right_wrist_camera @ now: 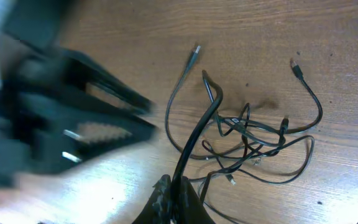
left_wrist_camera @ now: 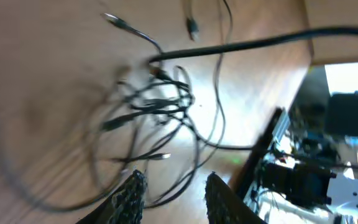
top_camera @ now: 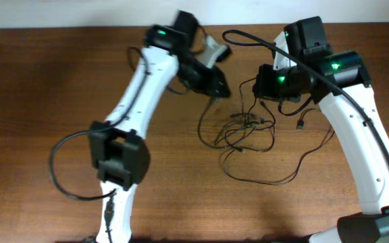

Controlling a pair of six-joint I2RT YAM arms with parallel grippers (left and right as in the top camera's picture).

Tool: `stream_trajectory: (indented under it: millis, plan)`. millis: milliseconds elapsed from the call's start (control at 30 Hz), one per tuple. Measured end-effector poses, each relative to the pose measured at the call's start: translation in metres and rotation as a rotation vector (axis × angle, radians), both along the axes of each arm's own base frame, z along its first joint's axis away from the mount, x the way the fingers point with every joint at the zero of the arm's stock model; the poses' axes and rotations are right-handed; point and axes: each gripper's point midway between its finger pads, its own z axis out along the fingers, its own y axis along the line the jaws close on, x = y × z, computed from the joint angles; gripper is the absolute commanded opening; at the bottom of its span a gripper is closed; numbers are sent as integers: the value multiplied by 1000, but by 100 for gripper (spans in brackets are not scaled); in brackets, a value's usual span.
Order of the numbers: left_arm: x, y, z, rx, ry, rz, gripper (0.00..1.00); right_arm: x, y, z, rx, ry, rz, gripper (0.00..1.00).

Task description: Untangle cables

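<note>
The cables (top_camera: 248, 127) lie as a knotted clump of thin black cords in the middle of the wooden table, with loose loops trailing toward the front right. My right gripper (right_wrist_camera: 179, 184) is shut on one strand, which hangs slack from the jaws into the clump (right_wrist_camera: 247, 134). My left gripper (left_wrist_camera: 176, 180) hovers above the knot (left_wrist_camera: 157, 106). Its fingers stand apart with nothing pinched between them, and strands on the table show through the gap. From overhead, the left gripper (top_camera: 215, 89) sits just left of the clump. Small plug ends (right_wrist_camera: 297, 67) stick out from the tangle.
The table's right edge (left_wrist_camera: 294, 106) shows in the left wrist view, with dark equipment (left_wrist_camera: 303, 180) beyond it. A thick arm cable (top_camera: 59, 169) loops out near the left arm's base. The left arm appears blurred (right_wrist_camera: 73, 130) in the right wrist view.
</note>
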Motion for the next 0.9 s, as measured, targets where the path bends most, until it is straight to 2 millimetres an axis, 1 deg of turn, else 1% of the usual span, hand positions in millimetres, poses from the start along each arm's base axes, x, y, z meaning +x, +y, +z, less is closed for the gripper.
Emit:
stream_trajectory:
  millis: [67, 133, 200, 233, 300, 367, 433, 533, 600, 700, 767, 800, 833, 867, 900]
  plan:
    - [-10, -18, -8, -5, 15, -44, 34, 0, -1, 0, 0, 1, -3, 4]
    - [-18, -32, -17, -9, 27, -75, 34, 1, -4, 0, 0, 1, -9, 4]
    - [-19, -40, -23, -13, 30, -89, 36, 3, -9, 0, 3, 2, -24, 4]
    - [-18, -44, -33, -6, 48, -85, 37, 4, -12, 0, 2, 1, -31, 4]
    - [-13, -45, -47, 17, 64, -61, 45, 6, -17, 0, 9, 2, -44, 4]
    - [-8, -45, -60, 47, 81, -33, 59, 8, -23, 2, 27, 0, -41, 4]
    - [-5, -43, -72, 72, 96, -15, 67, 10, -29, 3, 44, -1, -47, 4]
    - [-5, -43, -87, 100, 125, -4, 68, 13, -42, 4, 68, -1, -61, 4]
    - [-7, -45, -93, 109, 133, -8, 66, 14, -49, 6, 90, 0, -64, 4]
    - [-15, -55, -104, 125, 142, -31, 56, 16, -54, 1, 120, 18, -56, 4]
    - [-19, -64, -111, 127, 142, -47, 45, 16, -53, -3, 128, 34, -46, 4]
    - [-23, -70, -117, 129, 140, -62, 27, 16, -52, -6, 132, 45, -38, 4]
    - [-26, -75, -121, 129, 137, -72, 3, 15, -51, -8, 136, 54, -31, 4]
    - [-29, -80, -123, 130, 135, -80, 0, 15, -50, -10, 137, 61, -25, 4]
    - [-30, -84, -124, 125, 126, -88, 0, 15, -49, -10, 140, 64, -22, 4]
